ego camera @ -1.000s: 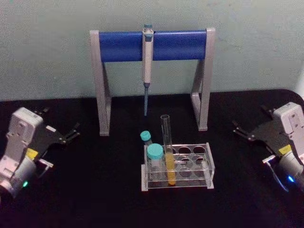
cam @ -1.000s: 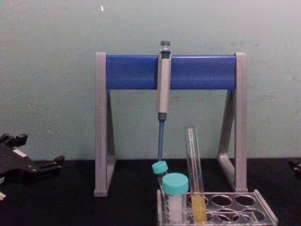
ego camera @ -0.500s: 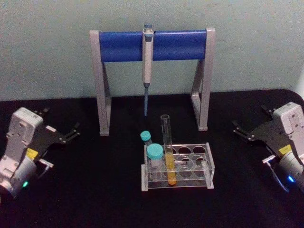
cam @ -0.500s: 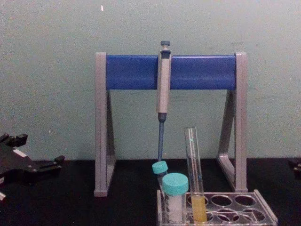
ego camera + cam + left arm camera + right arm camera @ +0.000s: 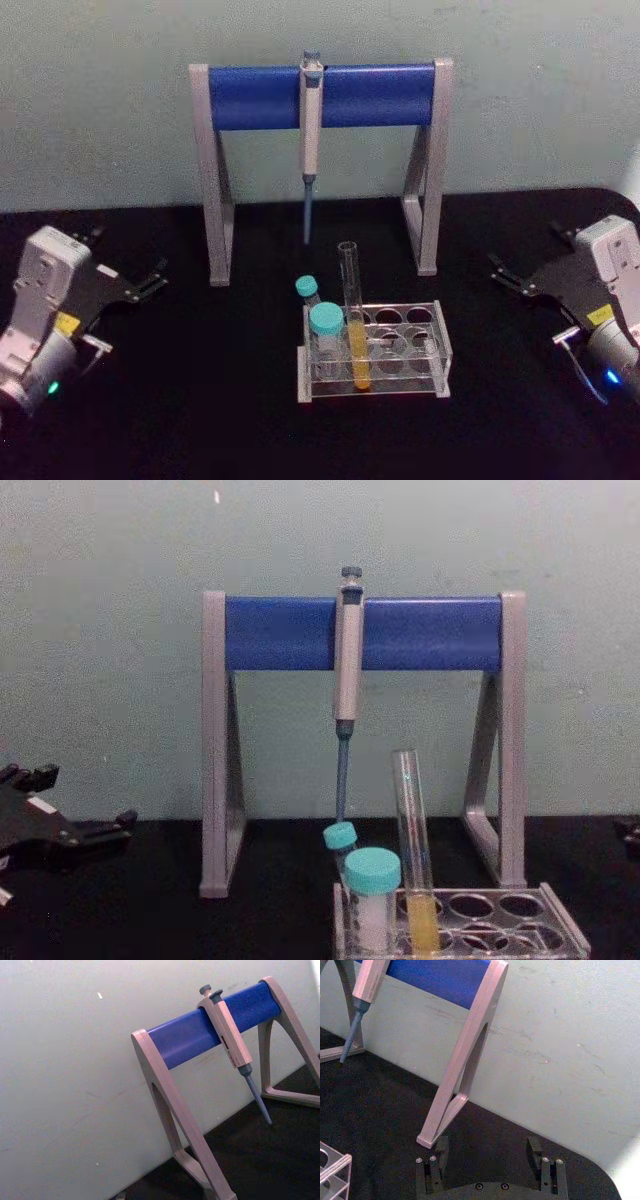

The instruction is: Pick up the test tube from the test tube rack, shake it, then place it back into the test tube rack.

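The test tube (image 5: 350, 290) is tall, clear and uncapped, with yellow-orange liquid at its bottom. It stands upright in a front hole of the test tube rack (image 5: 440, 345), a low clear rack at the table's middle. From the chest the test tube (image 5: 410, 820) rises well above the rack (image 5: 560, 935). My left gripper (image 5: 128, 252) rests far to the rack's left, open and holding nothing. Far to the right, my right gripper (image 5: 530, 252) is also open, its two fingers (image 5: 436, 1160) spread wide over bare black table.
Two teal-capped tubes (image 5: 325, 320) sit in the rack's left end. Behind stands a blue-and-grey stand (image 5: 380, 95) with a grey-blue pipette (image 5: 311, 130) hanging from its bar. The black tabletop (image 5: 200, 400) ends at a pale wall.
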`<action>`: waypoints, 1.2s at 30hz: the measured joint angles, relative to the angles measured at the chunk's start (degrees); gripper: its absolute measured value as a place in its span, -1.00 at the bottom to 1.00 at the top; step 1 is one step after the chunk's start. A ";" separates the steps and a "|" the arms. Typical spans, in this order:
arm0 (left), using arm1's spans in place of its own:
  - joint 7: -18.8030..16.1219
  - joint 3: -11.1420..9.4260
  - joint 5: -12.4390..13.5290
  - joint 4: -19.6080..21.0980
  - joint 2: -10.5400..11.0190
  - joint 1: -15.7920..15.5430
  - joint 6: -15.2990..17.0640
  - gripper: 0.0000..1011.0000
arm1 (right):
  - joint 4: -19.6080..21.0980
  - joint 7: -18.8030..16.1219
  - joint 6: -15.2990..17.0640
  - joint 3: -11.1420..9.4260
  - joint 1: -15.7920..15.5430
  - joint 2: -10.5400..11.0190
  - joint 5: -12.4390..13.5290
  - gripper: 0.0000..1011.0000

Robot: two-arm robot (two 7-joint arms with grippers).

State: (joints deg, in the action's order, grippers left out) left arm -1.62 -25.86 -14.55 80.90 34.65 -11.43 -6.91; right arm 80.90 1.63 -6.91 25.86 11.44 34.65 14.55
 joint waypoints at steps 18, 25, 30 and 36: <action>0.00 0.00 0.00 0.00 0.00 0.00 0.00 0.98 | 0.00 0.00 0.00 0.00 0.00 0.00 0.00 0.98; 0.00 0.00 0.00 0.00 0.00 0.00 0.00 0.98 | 0.00 0.00 0.00 0.00 0.00 0.00 0.00 0.98; 0.00 0.00 0.00 0.00 0.00 0.00 0.00 0.98 | 0.00 0.00 0.00 0.00 0.00 0.00 0.00 0.98; 0.00 0.00 0.00 0.00 0.00 0.00 0.00 0.98 | 0.05 -0.12 -0.01 -0.21 -0.16 -0.07 -0.04 0.98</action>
State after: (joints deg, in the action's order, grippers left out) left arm -1.62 -25.86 -14.55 80.90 34.65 -11.43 -6.91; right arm 80.95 1.51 -6.91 25.65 11.27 34.57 14.51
